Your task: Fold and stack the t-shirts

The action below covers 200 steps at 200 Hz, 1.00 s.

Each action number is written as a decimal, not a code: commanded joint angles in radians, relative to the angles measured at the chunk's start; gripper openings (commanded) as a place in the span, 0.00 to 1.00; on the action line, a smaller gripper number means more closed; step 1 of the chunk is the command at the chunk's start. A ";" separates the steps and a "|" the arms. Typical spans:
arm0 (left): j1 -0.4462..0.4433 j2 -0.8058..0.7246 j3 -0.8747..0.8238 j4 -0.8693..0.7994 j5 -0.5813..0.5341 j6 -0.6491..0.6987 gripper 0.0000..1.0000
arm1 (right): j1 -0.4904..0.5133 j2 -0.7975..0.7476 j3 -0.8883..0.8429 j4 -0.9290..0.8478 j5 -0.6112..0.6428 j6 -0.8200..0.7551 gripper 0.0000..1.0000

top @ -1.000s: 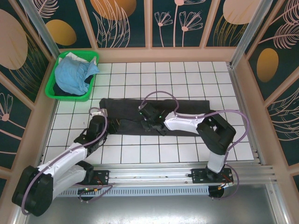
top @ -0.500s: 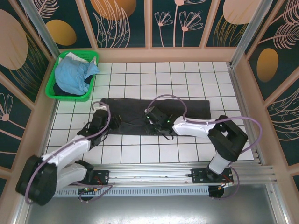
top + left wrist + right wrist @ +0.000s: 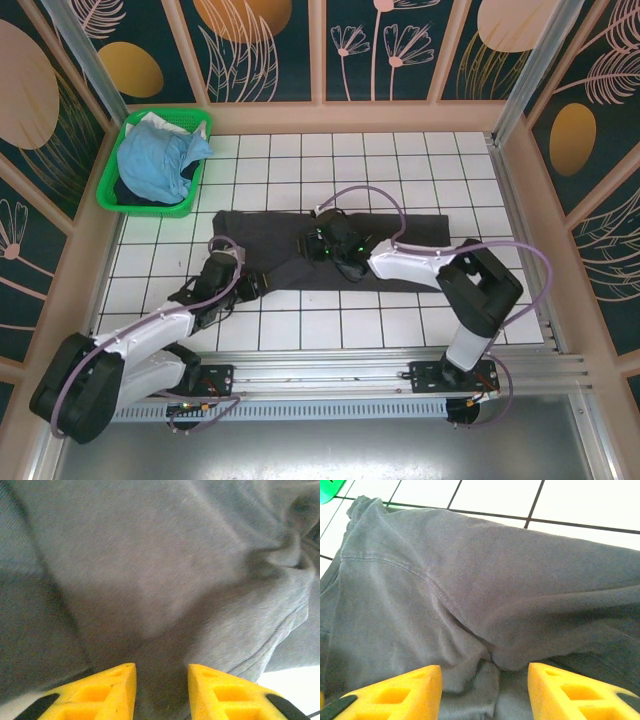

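Observation:
The charcoal-grey t-shirt point(image 3: 265, 235) lies spread in a wide band across the middle of the tiled table. My left gripper point(image 3: 246, 285) is at its near-left edge. In the left wrist view its yellow fingertips point(image 3: 107, 692) stand a little apart, low over the grey cloth point(image 3: 150, 555), gripping nothing. My right gripper point(image 3: 320, 243) hovers over the shirt's middle. Its jaws point(image 3: 485, 680) are half open over a rumpled fold of the shirt point(image 3: 470, 580). The light blue t-shirt point(image 3: 155, 160) is bunched in the green basket point(image 3: 200, 125) at the back left.
White tiled table point(image 3: 300, 325) shows in front of the shirt and to its right. Patterned walls with wooden posts close in the back and both sides. The arms' cables loop above the shirt near the right gripper.
My left gripper slid right and nearer along the shirt's left end. My right gripper moved slightly away from the bases and its jaws widened. The shirt's near-left edge now runs slanted.

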 commanded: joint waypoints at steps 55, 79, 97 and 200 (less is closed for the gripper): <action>0.000 -0.035 0.163 -0.071 -0.148 0.001 0.49 | 0.076 0.084 -0.066 0.015 0.133 0.065 0.50; 0.003 0.122 0.298 -0.006 -0.202 0.055 0.56 | 0.076 -0.002 -0.075 0.007 0.118 0.046 0.49; 0.034 0.316 0.426 0.004 -0.201 0.096 0.55 | 0.067 -0.084 -0.099 0.025 0.111 0.027 0.52; 0.233 0.773 0.641 0.022 -0.200 0.162 0.50 | -0.365 -0.042 -0.311 0.094 -0.032 0.104 0.53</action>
